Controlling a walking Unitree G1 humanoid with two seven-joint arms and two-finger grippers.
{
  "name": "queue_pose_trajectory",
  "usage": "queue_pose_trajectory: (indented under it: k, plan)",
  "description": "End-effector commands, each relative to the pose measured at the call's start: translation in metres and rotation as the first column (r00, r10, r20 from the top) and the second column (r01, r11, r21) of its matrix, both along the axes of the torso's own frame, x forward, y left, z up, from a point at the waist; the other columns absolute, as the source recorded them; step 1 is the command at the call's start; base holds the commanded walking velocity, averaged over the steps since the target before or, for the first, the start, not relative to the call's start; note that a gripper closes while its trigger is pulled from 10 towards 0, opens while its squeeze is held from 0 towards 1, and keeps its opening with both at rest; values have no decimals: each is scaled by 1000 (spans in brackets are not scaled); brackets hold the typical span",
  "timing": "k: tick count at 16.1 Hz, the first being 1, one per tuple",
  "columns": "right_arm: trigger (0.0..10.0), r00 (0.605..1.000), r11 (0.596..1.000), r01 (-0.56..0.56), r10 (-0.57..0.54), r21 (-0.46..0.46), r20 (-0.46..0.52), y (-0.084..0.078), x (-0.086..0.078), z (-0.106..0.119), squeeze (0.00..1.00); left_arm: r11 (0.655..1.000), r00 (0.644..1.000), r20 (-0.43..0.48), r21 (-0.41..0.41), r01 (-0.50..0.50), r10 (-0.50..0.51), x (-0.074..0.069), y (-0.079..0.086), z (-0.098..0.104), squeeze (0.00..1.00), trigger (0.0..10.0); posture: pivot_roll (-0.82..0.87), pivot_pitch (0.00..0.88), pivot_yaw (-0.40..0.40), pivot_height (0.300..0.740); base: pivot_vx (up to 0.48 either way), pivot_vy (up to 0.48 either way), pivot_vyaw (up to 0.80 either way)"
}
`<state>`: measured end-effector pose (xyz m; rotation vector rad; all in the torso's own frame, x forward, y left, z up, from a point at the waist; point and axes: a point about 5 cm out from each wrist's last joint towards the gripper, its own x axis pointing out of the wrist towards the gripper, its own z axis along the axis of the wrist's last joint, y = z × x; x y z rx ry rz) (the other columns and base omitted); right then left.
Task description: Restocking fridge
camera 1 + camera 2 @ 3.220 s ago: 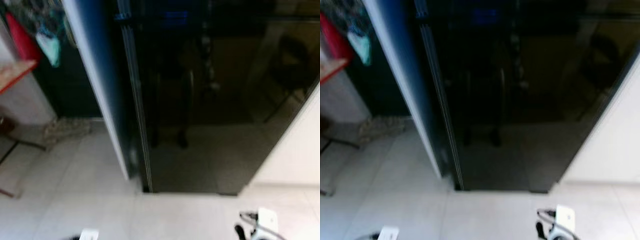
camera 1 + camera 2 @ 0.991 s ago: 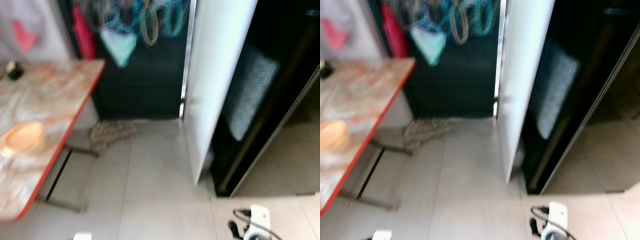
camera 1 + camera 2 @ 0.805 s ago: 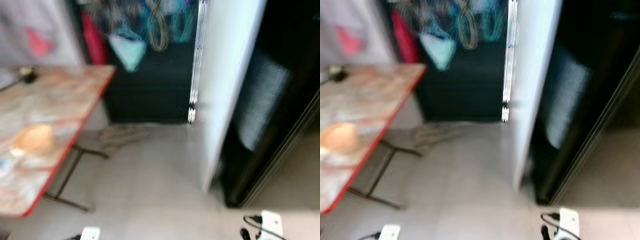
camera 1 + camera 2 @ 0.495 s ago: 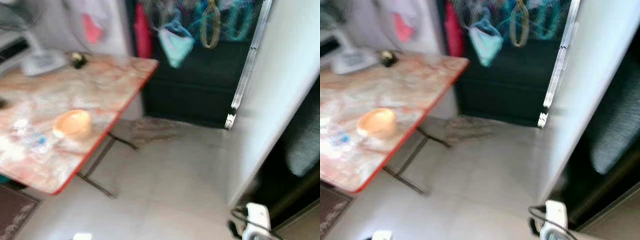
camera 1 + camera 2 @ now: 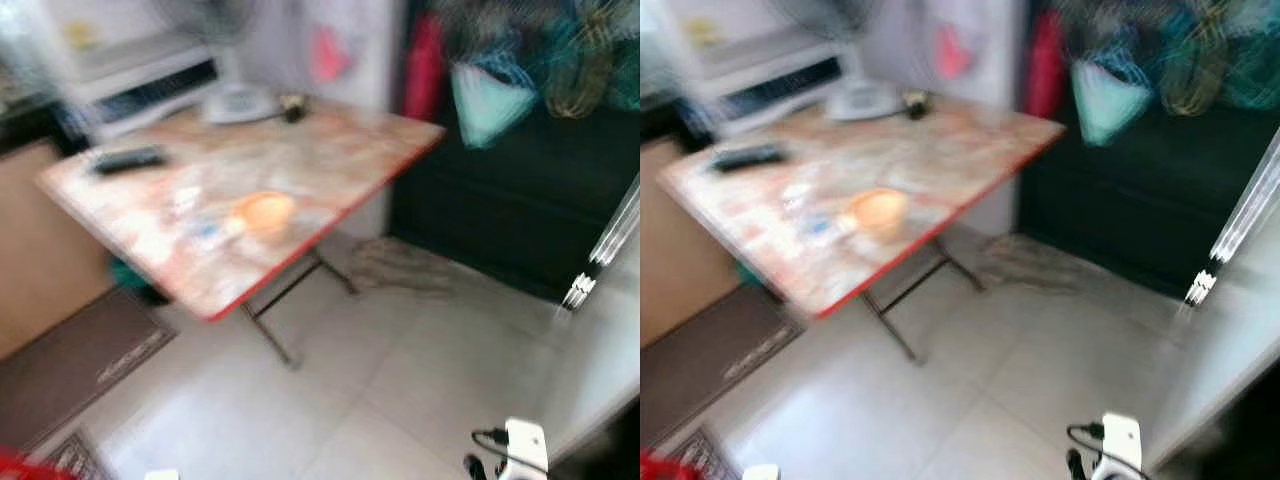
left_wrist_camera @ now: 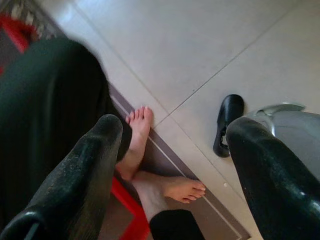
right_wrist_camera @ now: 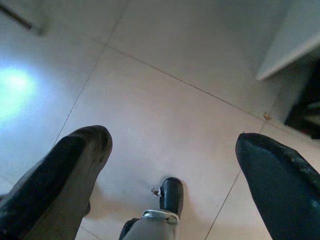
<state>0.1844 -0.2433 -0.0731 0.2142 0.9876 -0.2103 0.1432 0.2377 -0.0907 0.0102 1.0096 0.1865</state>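
Tiled floor point(image 5: 400, 390) is seen, folding table point(image 5: 330, 170) at ten o'clock. Left gripper point(image 6: 170, 165) and right gripper point(image 7: 172, 165) hang wide open, empty; bare feet point(image 6: 165, 187) nearby could be stepped on.

The left gripper point(image 6: 170, 145) hangs down low and points at the floor, with its two black fingers point(image 6: 85, 175) spread wide apart and nothing between them. The right gripper point(image 7: 172, 150) hangs low too, its black fingers point(image 7: 65, 175) also spread wide with nothing held. In the blurry head views a white bit at the bottom right is probably the right wrist point(image 5: 525, 450), with a thin black cable beside it.
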Motion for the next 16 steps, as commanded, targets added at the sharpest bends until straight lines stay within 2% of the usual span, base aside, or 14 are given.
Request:
queue_pose_trajectory:
  k: [1,4,6,10,11,12,13,14,15,16]
  plan:
    - [10000,1000,1000,-6,6,17,10,7,6,1,0,1000,1000,8,19,-16,16,0,5,1,0,10000,72,0,37,740,0,0,800]
    - [10000,1000,1000,-14,14,13,4,6,6,2,0,997,996,38,6,-78,78,0,5,2,0,10000,81,0,32,740,0,0,692]
    - [10000,1000,1000,15,-15,21,8,6,6,1,0,998,996,70,24,-61,59,3,7,4,0,10000,77,0,39,740,0,0,0]
    - [10000,1000,1000,7,-7,24,13,6,6,1,0,985,967,239,124,-118,85,11,13,15,0,10000,75,0,43,740,0,0,0]
    - [10000,1000,1000,5,-5,21,14,6,6,2,0,972,863,505,210,-105,-16,92,21,69,0,10000,77,0,42,740,0,0,0]
    - [10000,1000,1000,4,-4,19,14,5,6,2,0,966,702,707,231,-113,-87,144,21,124,0,10000,77,0,42,740,0,0,0]
    - [10000,1000,1000,1,-1,17,14,5,6,2,0,967,645,757,230,-109,-108,156,18,140,0,10000,76,0,40,740,0,0,0]
    - [10000,1000,1000,3,-3,16,16,5,6,2,0,956,556,807,283,-70,-198,173,9,165,0,10000,71,0,41,740,0,0,0]
    - [10000,1000,1000,5,-5,16,17,5,6,2,0,954,518,825,296,-51,-228,180,4,175,0,10000,72,0,42,740,0,0,0]
    - [10000,1000,1000,4,-4,14,19,5,6,2,0,934,459,829,356,7,-319,187,-9,187,0,10000,70,0,51,740,0,0,0]
